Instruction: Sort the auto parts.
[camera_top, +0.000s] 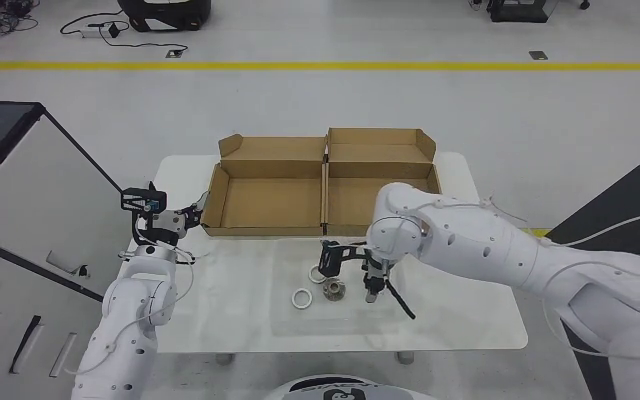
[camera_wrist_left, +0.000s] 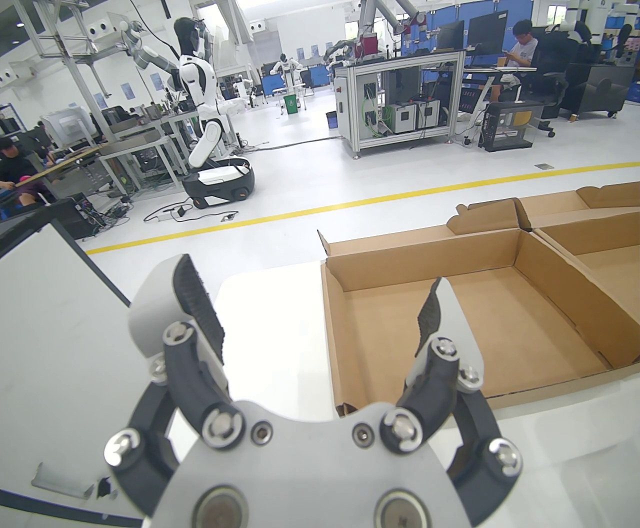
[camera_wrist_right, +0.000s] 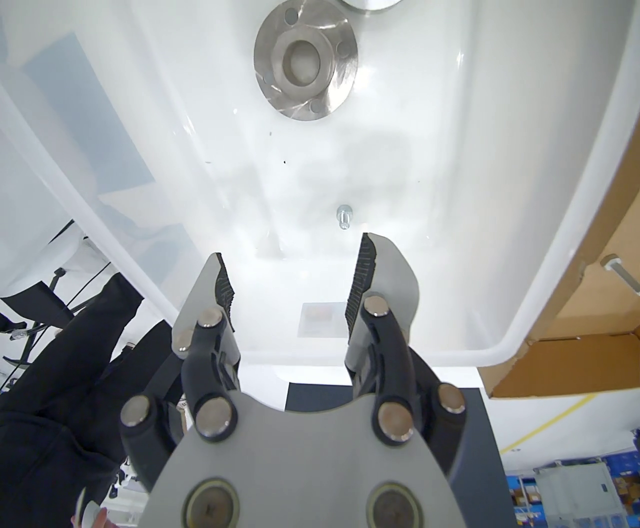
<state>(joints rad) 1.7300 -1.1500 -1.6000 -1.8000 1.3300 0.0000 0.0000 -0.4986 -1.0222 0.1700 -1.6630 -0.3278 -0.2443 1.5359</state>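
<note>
Auto parts (camera_top: 335, 291) sit on the white worktop (camera_top: 450, 320), just below the centre of the top view. There's a metal flange (camera_wrist_right: 305, 59) lying flat, hub up, and a white ring (camera_top: 301, 298) just to its left, the two apart.

Right gripper (camera_top: 372, 290) hangs close beside the flange on its right, pointing down at the worktop. The right wrist view has its jaws standing wide apart. A small bolt (camera_wrist_right: 343, 217) lies on the worktop just off the fingertips (camera_wrist_right: 358, 270), between them and the flange.

Over at the left edge of the worktop, the left gripper (camera_wrist_left: 310, 272) is held above the surface, jaws spread wide too, aimed level past the left side of the left cardboard box (camera_top: 265, 200).

That box stands open at the upper middle of the top view, flaps up along its far wall. It stands side by side with its twin, the right cardboard box (camera_top: 385, 195), their walls touching. The right arm's white upper link crosses in front of the right box's lower right corner.
</note>
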